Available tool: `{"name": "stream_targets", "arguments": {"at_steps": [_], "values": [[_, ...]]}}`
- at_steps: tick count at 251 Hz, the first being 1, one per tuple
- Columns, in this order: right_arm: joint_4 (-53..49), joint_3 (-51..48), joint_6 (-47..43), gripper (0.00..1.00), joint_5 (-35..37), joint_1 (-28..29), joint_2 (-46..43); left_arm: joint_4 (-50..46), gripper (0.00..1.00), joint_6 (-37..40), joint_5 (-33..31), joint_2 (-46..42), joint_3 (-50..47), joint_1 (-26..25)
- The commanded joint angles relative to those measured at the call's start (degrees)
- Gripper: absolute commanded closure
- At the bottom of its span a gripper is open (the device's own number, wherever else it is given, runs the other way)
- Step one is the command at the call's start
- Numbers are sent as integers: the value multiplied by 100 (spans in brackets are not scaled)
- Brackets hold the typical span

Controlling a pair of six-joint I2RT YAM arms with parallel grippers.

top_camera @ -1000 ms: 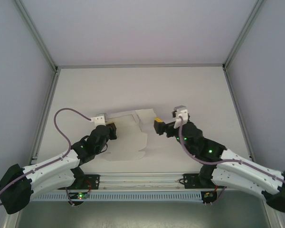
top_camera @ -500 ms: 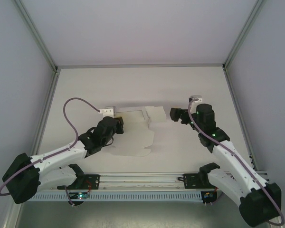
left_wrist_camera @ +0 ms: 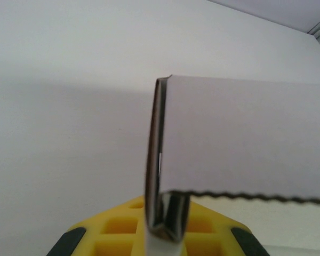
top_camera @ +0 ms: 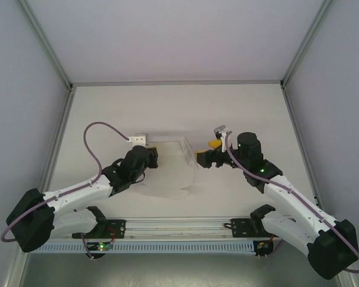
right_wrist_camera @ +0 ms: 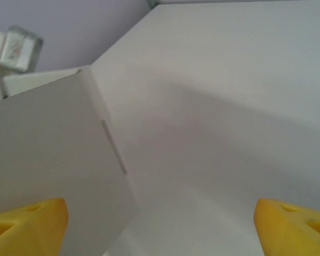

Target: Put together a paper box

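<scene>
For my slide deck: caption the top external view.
Left gripper pinches the paper box at its left edge; the open right gripper faces its raised right flap.

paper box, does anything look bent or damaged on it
Nothing stands out. The white paperboard sheet is part-folded, one panel raised at its right end, with no tear visible. The left gripper pinches a folded edge; the right gripper is open beside the raised panel.
</scene>
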Motion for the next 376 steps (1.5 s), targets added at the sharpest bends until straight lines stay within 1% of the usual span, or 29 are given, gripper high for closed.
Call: {"name": "stream_targets", "arguments": {"at_steps": [1,66,98,132,166,214,234,274,309,335,362,363,376], "values": [[102,-47,-398,11,-567,226,24,20,100,-135,-154,-187,-46,-61],[175,316,-893,13,-641,640,525,-8,100,57,10,-128,-10,-61],[185,489,-1030,13,-587,733,706,-13,100,114,87,-33,42,-61],[195,623,-1040,12,-461,831,925,16,100,135,183,12,59,-61],[179,731,-1016,12,-458,948,1067,-59,100,144,111,86,93,-61],[79,797,-738,12,-258,1020,945,-110,100,163,-58,202,140,-61],[21,826,-689,12,-268,1018,895,-83,100,162,-26,233,135,-57],[-64,884,-723,12,-262,1020,1066,243,100,287,302,138,33,-61],[80,932,-671,12,-320,1053,1258,174,100,304,271,136,68,-56],[159,1002,-596,13,-146,1169,1378,144,100,280,253,178,109,-61],[136,1066,-537,14,396,1342,1480,95,100,259,262,233,180,-53],[139,1069,-534,13,420,1348,1478,96,100,258,262,238,186,-53],[92,1106,-432,16,854,1434,1518,90,100,264,299,250,199,-61]]}}
